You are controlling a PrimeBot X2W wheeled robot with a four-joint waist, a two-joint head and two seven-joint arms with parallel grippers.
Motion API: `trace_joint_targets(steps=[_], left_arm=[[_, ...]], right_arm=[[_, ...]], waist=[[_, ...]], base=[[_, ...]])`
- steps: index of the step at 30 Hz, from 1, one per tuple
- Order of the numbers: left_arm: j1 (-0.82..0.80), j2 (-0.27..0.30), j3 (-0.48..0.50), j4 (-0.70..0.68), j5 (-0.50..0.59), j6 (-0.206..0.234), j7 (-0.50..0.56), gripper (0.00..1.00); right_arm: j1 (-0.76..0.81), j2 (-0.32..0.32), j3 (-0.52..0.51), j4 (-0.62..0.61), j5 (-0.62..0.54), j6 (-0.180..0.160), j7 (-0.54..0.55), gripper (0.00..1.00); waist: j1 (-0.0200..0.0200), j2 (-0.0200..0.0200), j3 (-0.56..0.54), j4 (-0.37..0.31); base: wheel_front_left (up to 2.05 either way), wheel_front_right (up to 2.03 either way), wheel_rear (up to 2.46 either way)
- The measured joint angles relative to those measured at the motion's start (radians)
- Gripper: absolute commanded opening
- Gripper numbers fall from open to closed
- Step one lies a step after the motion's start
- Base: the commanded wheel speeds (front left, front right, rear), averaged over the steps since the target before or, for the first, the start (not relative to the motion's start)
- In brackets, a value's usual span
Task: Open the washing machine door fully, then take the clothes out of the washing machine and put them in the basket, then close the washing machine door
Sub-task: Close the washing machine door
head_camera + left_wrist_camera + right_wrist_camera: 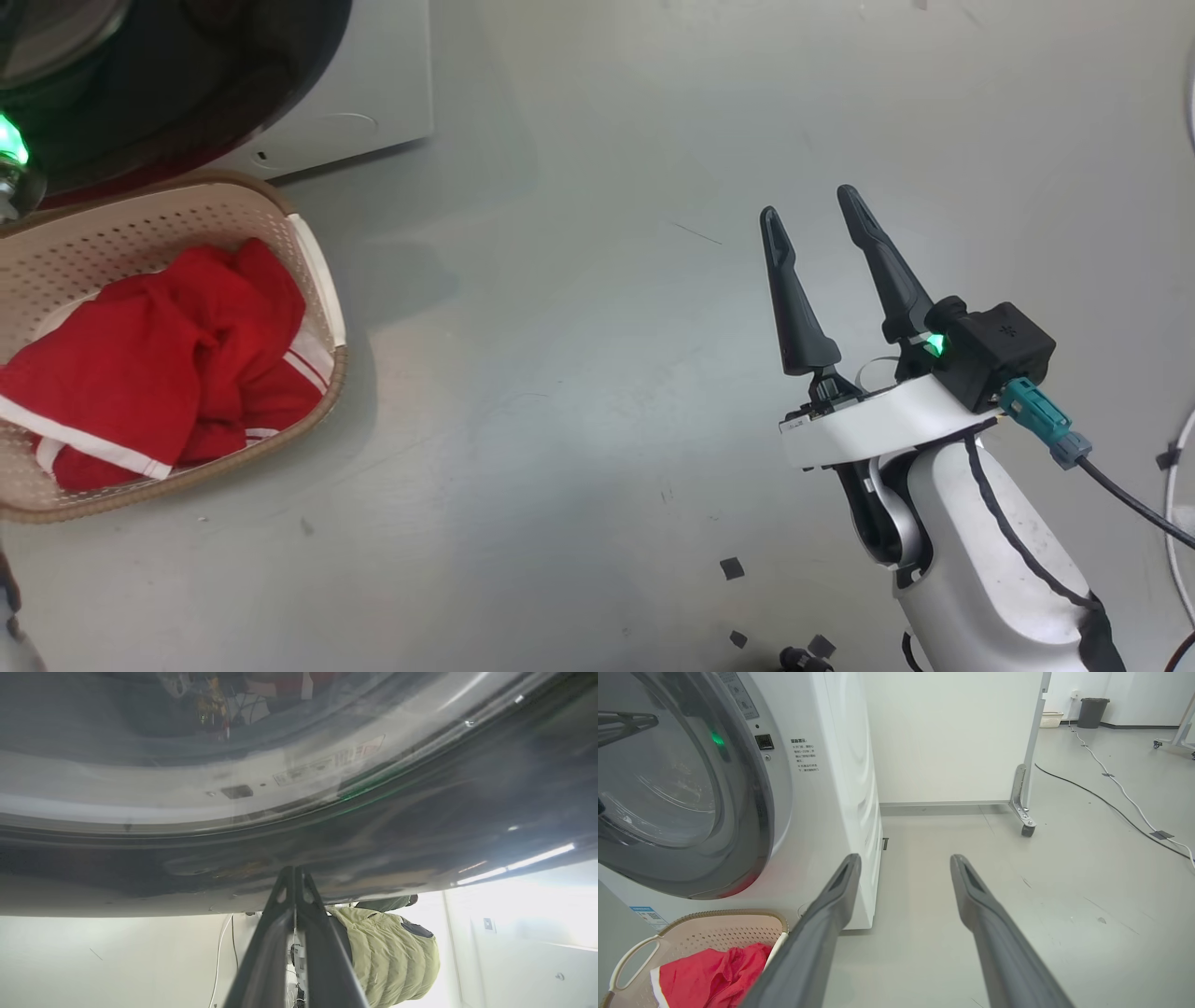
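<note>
WASHER AND BASKET: A white front-loading washing machine (831, 788) with small printed text on its front panel stands on a grey floor (579, 420). A white partition (952, 732) on casters is just behind it.

The machine's round door (752, 793) has a glossy dark rim around a bulging clear window and lies close over the drum opening. A small dark socket (764, 742) shows on the front just beside the rim. Whether the door is latched cannot be told.

In the left wrist view, a person (392, 952) in a pale green padded jacket shows beyond the door's curved edge.

The cream perforated basket (317, 271), with a brown woven-look rim, sits on the floor at the foot of the machine. In the head view it lies partly under the door's rim. The clothes (159, 364), red with thin white stripe trim, lie heaped inside the basket.

The right gripper (809, 203) hovers over bare floor well apart from the basket, its two long dark fingers spread wide and holding nothing. The left gripper (294, 871) has its fingers pressed together and empty, with the tips touching the door's dark rim.
</note>
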Motion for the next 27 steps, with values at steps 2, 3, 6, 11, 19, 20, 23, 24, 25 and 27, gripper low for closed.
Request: trace_joint_targets(steps=[2,3,6,11,19,20,23,24,25,27], left_arm=[[0.010,-0.008,0.004,0.002,-0.001,-0.020,0.000,0.00],[0.021,-0.014,0.009,0.002,-0.004,-0.033,0.000,0.00],[0.072,-0.030,0.023,0.002,-0.011,-0.070,-0.003,0.00],[0.163,-0.059,0.046,-0.002,-0.023,-0.130,-0.023,0.52],[0.339,-0.109,0.103,-0.024,-0.029,-0.167,-0.097,1.00],[0.358,-0.119,0.110,-0.027,-0.029,-0.172,-0.110,1.00],[0.415,-0.140,0.121,-0.038,-0.023,-0.173,-0.141,1.00],[0.435,-0.144,0.122,-0.039,-0.012,-0.174,-0.156,1.00],[0.456,-0.149,0.122,-0.040,0.000,-0.174,-0.167,1.00],[0.497,-0.165,0.128,-0.046,0.003,-0.179,-0.190,1.00]], right_arm=[[0.000,0.000,-0.004,0.004,-0.006,0.000,0.000,1.00],[0.000,0.000,-0.006,0.007,-0.008,0.000,0.000,1.00],[0.000,0.000,-0.016,0.016,-0.017,0.000,0.000,1.00],[0.001,0.000,-0.032,0.031,-0.039,0.000,0.000,1.00],[0.019,-0.001,-0.061,0.061,-0.065,0.009,0.000,1.00],[0.025,-0.001,-0.066,0.064,-0.067,0.009,0.000,1.00],[0.044,-0.001,-0.079,0.074,-0.069,0.010,0.000,1.00],[0.050,-0.001,-0.084,0.077,-0.071,0.010,0.000,1.00],[0.058,-0.002,-0.089,0.079,-0.074,0.010,0.000,1.00],[0.072,-0.005,-0.097,0.085,-0.077,0.010,0.000,1.00]], waist=[[0.0000,0.0000,-0.006,0.014],[0.0000,0.0000,-0.010,0.020],[0.0000,0.0000,-0.024,0.042],[0.0000,0.0000,-0.051,0.081],[0.0000,0.0000,-0.112,0.154],[0.0000,0.0000,-0.119,0.161],[0.0000,0.0000,-0.143,0.183],[0.0000,0.0000,-0.151,0.191],[0.0000,0.0000,-0.159,0.198],[-0.0001,0.0000,-0.176,0.213]], base=[[0.00,0.00,0.00],[0.00,0.00,0.00],[0.00,0.00,0.00],[0.00,0.00,0.00],[0.00,0.00,0.00],[0.00,0.00,0.00],[0.00,0.00,0.00],[0.00,0.00,0.00],[0.00,0.00,0.00],[0.00,0.00,0.00]])
